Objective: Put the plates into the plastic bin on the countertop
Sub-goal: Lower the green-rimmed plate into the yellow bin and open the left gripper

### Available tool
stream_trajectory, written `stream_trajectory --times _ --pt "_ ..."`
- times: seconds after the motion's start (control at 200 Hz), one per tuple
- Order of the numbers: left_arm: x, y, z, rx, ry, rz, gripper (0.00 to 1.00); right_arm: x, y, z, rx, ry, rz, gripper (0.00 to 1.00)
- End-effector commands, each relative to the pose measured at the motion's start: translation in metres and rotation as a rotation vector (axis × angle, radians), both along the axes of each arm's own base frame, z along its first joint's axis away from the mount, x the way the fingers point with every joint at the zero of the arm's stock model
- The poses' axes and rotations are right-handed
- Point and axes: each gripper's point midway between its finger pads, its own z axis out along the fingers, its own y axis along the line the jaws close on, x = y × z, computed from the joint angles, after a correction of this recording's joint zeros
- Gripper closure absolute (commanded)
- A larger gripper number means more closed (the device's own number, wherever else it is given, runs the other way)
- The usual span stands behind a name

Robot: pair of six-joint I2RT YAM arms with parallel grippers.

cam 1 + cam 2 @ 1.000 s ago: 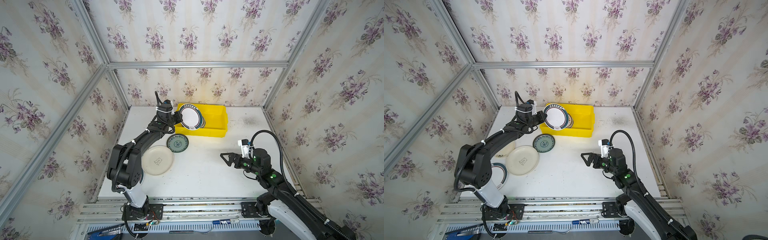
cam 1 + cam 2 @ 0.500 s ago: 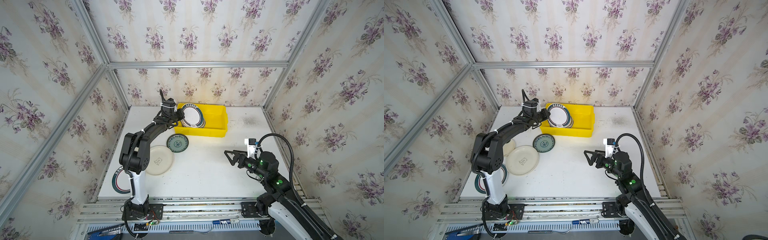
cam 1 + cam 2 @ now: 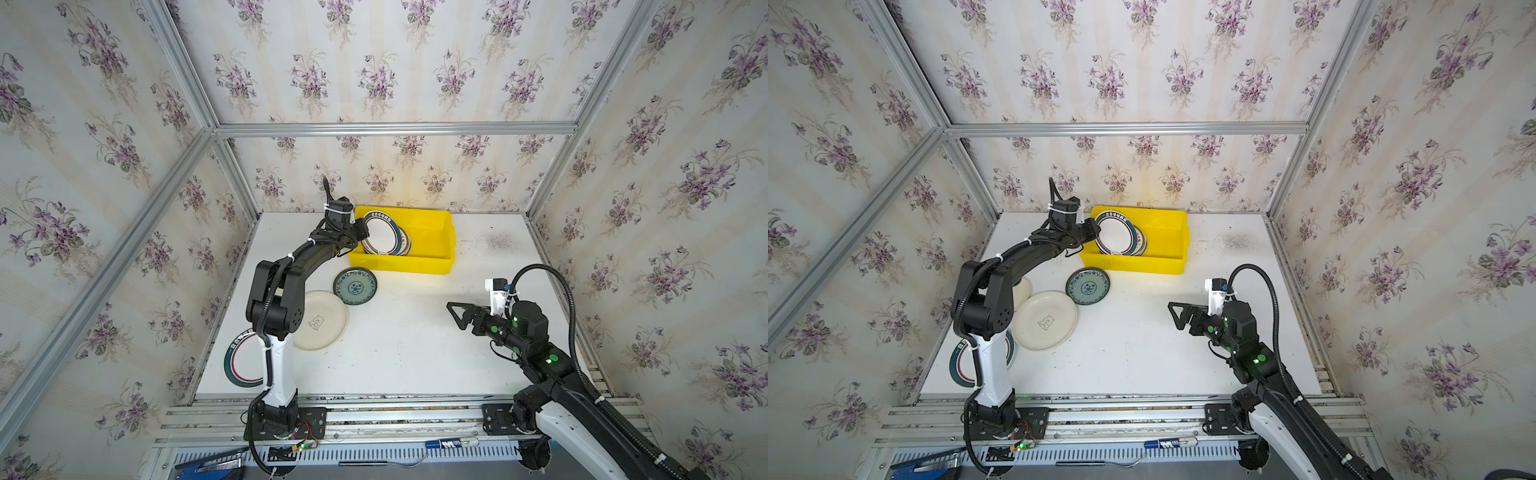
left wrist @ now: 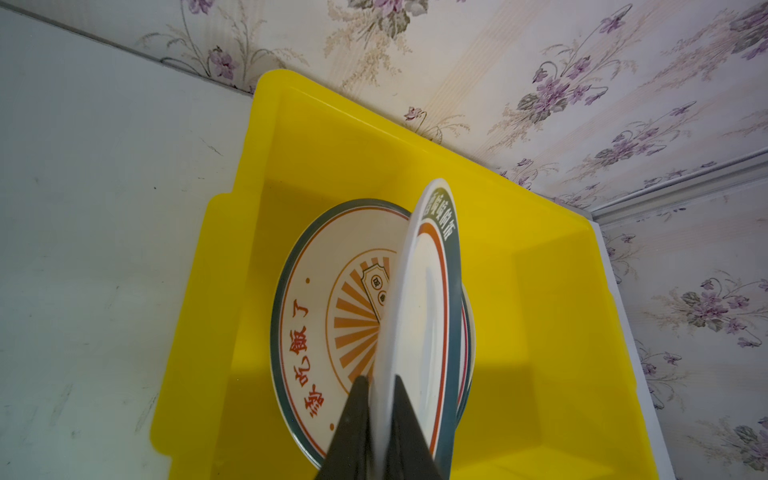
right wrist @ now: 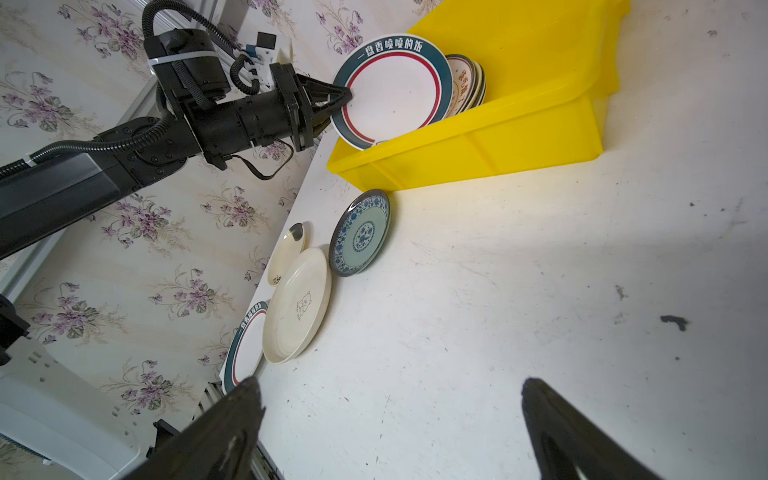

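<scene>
My left gripper [image 3: 362, 230] [image 4: 380, 382] is shut on the rim of a white, dark-green-rimmed plate [image 3: 380, 235] [image 5: 395, 87]. The plate stands on edge in the left end of the yellow plastic bin [image 3: 415, 266] [image 4: 332, 145]. It leans on other plates in the bin, among them a sunburst plate [image 4: 320, 324]. On the countertop [image 3: 415, 353] lie a teal plate [image 3: 355, 286], a large cream plate [image 3: 322, 320], a small cream plate [image 3: 1021, 291] and a green-rimmed plate [image 3: 239, 361], partly hidden by the left arm. My right gripper [image 3: 454, 316] [image 5: 390, 386] hangs open and empty above the right side.
The bin sits against the back wall, with its right half bare yellow floor. Floral walls with aluminium rails close in the back and both sides. A dark scuff patch [image 3: 496, 241] marks the countertop right of the bin.
The left arm's elbow has come down and forward while the held plate stayed in the bin's left end, sinking slightly. The right gripper has shifted only a little, still open.
</scene>
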Motion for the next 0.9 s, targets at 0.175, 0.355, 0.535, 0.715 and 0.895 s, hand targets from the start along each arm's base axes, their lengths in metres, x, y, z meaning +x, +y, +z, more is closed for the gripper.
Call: stream_trajectory --times 0.175,0.355,0.535,0.715,0.895 --pt "0.01 -0.004 0.006 0.021 -0.033 -0.033 0.76 0.004 0.001 0.008 0.017 -0.024 -0.011 0.01" --pt "0.011 -0.009 0.021 0.027 -0.07 -0.076 0.77 0.003 0.0 0.009 0.014 -0.025 -0.012 0.01" --pt "0.009 -0.005 0.036 0.05 -0.103 -0.068 0.6 0.002 -0.001 0.006 0.009 -0.009 -0.015 0.01" --pt "0.008 0.004 0.044 0.103 -0.117 -0.043 0.49 0.0 -0.001 0.008 0.02 -0.016 -0.013 0.01" --pt "0.002 0.01 0.054 0.122 -0.127 -0.027 0.46 -0.001 -0.004 0.0 -0.014 0.026 -0.021 0.0"
